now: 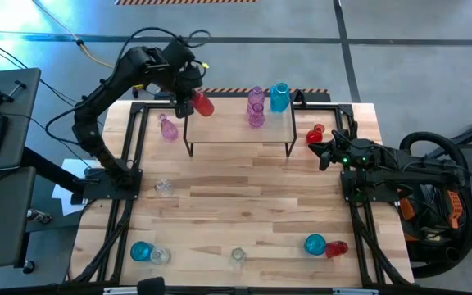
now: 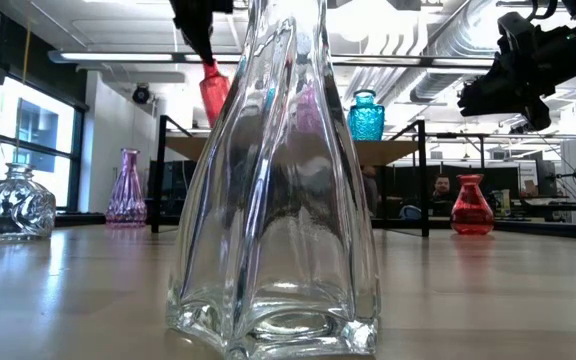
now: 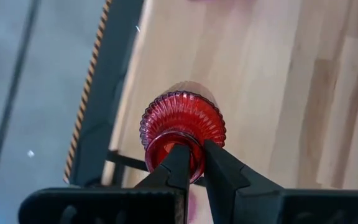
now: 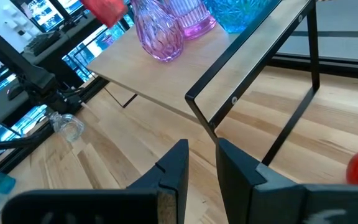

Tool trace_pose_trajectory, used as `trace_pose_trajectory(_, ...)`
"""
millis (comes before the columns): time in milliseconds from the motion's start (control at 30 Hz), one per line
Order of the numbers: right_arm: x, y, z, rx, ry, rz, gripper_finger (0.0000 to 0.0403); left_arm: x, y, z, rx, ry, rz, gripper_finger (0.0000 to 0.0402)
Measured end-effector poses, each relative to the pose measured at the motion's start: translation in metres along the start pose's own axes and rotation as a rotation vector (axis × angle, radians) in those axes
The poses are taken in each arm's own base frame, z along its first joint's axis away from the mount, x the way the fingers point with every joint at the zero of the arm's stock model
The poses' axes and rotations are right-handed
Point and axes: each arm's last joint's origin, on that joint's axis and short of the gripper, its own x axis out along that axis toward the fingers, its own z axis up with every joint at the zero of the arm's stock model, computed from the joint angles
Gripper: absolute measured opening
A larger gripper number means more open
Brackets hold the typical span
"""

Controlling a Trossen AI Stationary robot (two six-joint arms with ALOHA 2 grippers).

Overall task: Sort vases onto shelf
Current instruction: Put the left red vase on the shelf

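red vase [image 1: 202,105] held in the air over the shelf's [image 1: 228,127] left end, tilted — left gripper [image 3: 194,163] pinched on its neck. step in hand: placing. two pink vases [image 1: 256,107] and a teal vase [image 1: 279,96] already stand on the shelf. next move likely needs uprighting and lowering onto bare wood. right gripper [image 4: 201,163] waits empty by the shelf's right end, jaws narrowly apart.

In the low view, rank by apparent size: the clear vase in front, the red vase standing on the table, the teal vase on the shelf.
1. Clear vase, largest only because it is nearest the camera.
2. Red vase.
3. Teal vase, close to the red one; uncertain.
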Motion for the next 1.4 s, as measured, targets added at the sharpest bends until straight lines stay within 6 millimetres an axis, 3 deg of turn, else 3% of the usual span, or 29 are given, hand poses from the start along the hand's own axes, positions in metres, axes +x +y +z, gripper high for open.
trace_pose_trajectory(500,0.0,0.001,-0.001,0.0,0.032,0.041,0.0062,0.028,0.009,0.003,-0.039,0.11,-0.017,0.0021)
trace_pose_trajectory(1400,0.0,0.001,-0.001,-0.006,0.033,0.04,0.0062,0.028,0.017,0.001,-0.087,0.104,0.016,0.0021)
